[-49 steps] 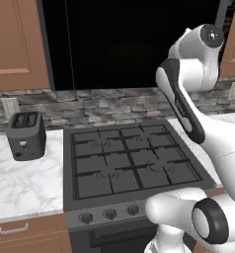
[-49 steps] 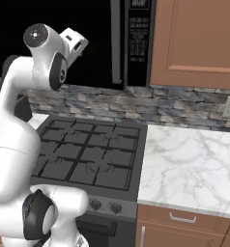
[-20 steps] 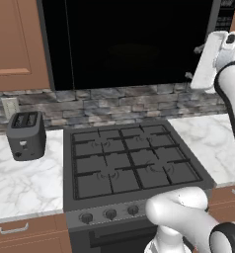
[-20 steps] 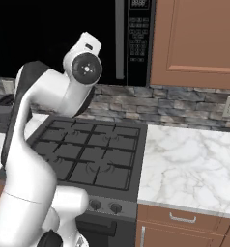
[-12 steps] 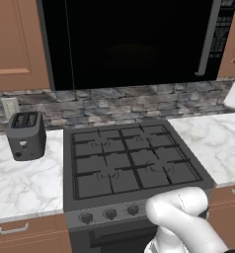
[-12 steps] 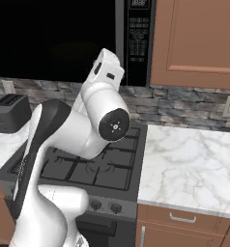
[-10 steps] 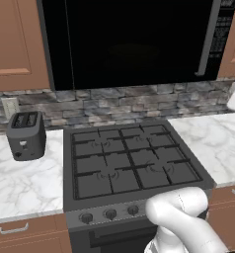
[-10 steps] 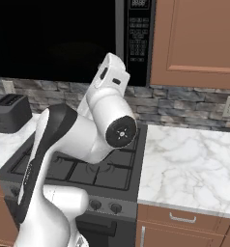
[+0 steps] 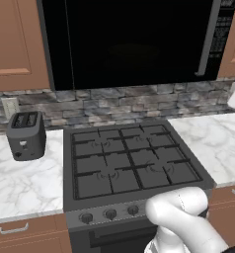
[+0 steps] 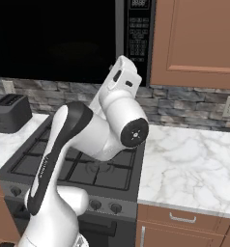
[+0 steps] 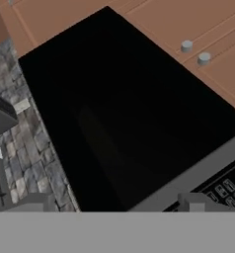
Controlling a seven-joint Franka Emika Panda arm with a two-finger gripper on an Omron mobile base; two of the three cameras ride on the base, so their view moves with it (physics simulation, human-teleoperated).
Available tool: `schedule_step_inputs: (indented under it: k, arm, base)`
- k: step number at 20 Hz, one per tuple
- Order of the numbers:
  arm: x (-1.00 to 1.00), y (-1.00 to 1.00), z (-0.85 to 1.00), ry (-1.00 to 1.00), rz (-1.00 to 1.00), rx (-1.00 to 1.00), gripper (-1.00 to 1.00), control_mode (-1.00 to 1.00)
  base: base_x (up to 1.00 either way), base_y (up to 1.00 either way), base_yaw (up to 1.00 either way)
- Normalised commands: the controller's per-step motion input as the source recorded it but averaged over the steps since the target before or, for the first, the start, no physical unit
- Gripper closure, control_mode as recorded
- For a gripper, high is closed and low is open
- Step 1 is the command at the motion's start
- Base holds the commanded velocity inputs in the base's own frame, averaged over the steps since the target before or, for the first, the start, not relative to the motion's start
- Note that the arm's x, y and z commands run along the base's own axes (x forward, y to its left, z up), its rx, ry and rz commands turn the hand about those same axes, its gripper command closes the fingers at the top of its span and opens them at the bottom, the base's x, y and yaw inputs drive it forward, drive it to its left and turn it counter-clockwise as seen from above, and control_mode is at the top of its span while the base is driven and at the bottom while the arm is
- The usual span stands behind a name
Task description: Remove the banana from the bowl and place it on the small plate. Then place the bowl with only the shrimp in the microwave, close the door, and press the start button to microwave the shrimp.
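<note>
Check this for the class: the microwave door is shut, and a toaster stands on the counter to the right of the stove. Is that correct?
Not quite. The microwave door is shut, but the toaster stands on the counter to the left of the stove, as the left base view shows.

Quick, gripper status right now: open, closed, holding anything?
Gripper: open and holding nothing, fingertips spread apart, facing the microwave with its door shut.

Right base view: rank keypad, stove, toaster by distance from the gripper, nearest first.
1. keypad, right strip of the microwave, just ahead of the gripper.
2. stove, below the gripper.
3. toaster, far left.
</note>
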Motion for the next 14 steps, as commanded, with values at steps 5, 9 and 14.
schedule_step_inputs:
  k: [5,9,14]
  arm:
    - [0.33,-0.25,-0.08,0.0,0.0,0.01,-1.0,-1.0]
    - [0.25,-0.25,-0.16,0.0,0.0,0.02,-1.0,-1.0]
    - [0.28,-0.2,-0.15,0.0,0.0,0.02,-1.0,-1.0]
  base:
    - [0.0,0.0,0.0]
    - [0.0,0.0,0.0]
    - [0.0,0.0,0.0]
